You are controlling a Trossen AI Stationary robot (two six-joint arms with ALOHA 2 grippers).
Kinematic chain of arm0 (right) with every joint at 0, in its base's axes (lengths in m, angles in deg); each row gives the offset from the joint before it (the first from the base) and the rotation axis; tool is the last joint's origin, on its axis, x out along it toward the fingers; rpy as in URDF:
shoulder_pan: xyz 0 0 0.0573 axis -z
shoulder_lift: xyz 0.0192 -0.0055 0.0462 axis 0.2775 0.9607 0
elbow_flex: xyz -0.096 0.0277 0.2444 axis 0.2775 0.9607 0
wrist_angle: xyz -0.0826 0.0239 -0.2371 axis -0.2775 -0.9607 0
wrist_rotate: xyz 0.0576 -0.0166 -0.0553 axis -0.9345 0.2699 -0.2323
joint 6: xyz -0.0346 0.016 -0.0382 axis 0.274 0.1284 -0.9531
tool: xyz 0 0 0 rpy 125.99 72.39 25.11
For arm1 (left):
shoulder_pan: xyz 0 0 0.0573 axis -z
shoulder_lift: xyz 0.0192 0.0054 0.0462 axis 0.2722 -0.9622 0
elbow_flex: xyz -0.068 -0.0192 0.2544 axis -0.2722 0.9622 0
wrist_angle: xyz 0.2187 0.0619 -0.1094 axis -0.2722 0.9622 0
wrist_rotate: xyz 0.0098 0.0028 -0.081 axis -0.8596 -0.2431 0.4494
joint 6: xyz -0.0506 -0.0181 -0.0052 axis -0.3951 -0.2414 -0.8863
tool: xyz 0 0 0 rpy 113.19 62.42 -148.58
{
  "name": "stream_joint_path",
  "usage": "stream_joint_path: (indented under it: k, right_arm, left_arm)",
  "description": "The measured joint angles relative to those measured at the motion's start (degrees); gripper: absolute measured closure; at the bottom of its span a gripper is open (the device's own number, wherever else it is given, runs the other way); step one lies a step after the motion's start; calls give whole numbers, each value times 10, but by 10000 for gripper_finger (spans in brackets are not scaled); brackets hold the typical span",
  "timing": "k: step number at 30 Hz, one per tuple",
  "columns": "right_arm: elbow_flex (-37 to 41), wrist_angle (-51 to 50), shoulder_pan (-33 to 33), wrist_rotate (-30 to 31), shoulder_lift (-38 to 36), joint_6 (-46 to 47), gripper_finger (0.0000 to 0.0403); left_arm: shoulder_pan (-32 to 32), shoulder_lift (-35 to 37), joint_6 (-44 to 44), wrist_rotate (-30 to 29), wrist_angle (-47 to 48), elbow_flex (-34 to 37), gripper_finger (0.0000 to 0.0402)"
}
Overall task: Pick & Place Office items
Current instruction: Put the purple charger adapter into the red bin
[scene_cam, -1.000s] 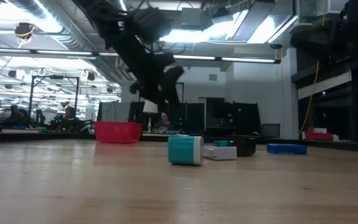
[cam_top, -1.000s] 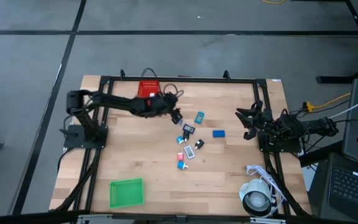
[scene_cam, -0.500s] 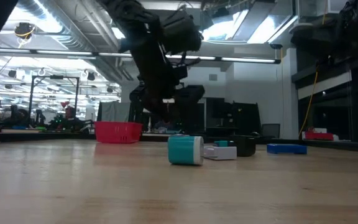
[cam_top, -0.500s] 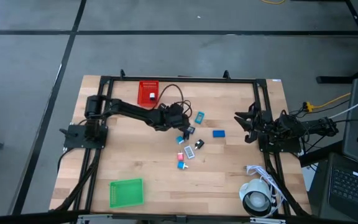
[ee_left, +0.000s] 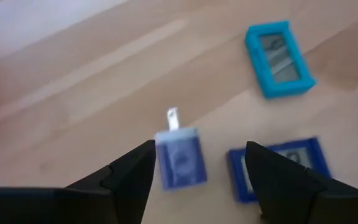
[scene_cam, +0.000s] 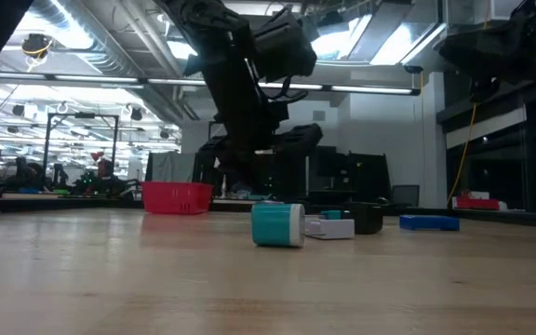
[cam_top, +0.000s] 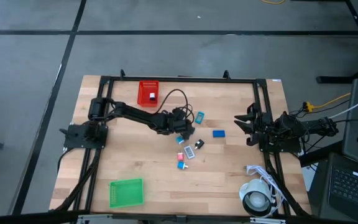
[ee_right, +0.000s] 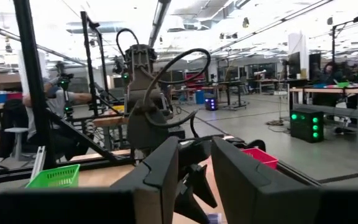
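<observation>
The office items lay scattered near the middle of the counter (cam_top: 135, 158). Nearest the front edge sat a pink-red piece (cam_top: 181, 165) touching a teal block (cam_top: 180, 157), which in the low view stood foremost as a teal block with a white end (scene_cam: 278, 224). Just behind came a white flat piece (cam_top: 189, 152) and a black piece (cam_top: 199, 144). A flat blue piece (cam_top: 219, 132) lay off to the right, apart from the rest.

Farther back, the left gripper (cam_top: 188, 129) hung low over the cluster with its fingers apart and nothing between them. In the left wrist view a blue plug-like block with a metal prong (ee_left: 180, 155) showed in the gap between the fingers (ee_left: 132, 177), a dark blue framed piece (ee_left: 278, 165) just beside it, and a teal framed piece (ee_left: 279, 59) farther on; the last also showed in the high view (cam_top: 199, 117).

The right gripper (cam_top: 240, 120) waited at the counter's right side, fingers apart and empty.

A red mesh bin (cam_top: 148, 93) stood at the far edge, a green mesh bin (cam_top: 126, 192) at the near left corner, and a white roll (cam_top: 257, 199) at the near right.
</observation>
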Motion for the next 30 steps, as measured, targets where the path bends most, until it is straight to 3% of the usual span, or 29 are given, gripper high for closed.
stream_joint_path:
  k: [14, 23, 30]
  right_arm:
    - [0, 0, 0, -15, 0, 13, 300]
    - [0, -2, 0, -15, 0, 15, 300]
    - [0, -2, 0, -14, 0, 15, 300]
  left_arm:
    - [-7, -6, -14, 3, 41, 1, 158]
    - [-16, -52, -12, 17, -10, 6, 158]
    - [-18, -60, 8, -3, -24, 6, 167]
